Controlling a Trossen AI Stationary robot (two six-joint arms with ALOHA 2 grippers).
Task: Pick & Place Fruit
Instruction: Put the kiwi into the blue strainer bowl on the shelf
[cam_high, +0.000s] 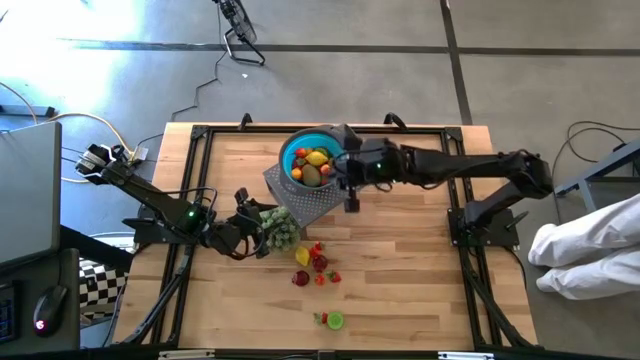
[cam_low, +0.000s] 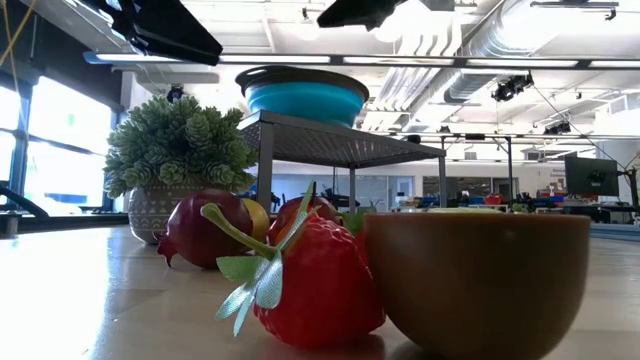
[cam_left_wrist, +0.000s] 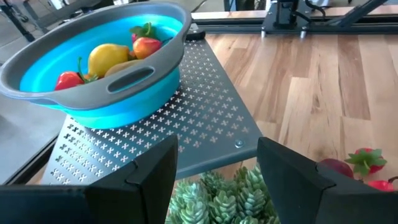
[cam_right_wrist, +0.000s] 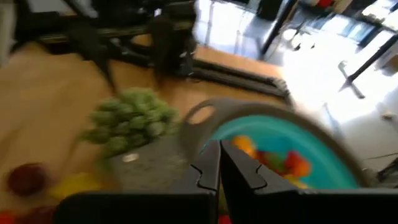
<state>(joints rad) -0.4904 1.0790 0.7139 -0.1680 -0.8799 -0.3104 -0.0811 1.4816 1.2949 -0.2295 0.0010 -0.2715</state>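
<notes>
The right pincer (cam_high: 352, 203) is hanging closed and empty beside the blue bowl (cam_high: 296, 150) of fruit (cam_high: 312, 166). Loose fruit (cam_high: 315, 262) is lying nearer the left pincer (cam_high: 262, 237), which is half open above a potted plant (cam_high: 279, 227) on the bench (cam_high: 420, 260).
</notes>
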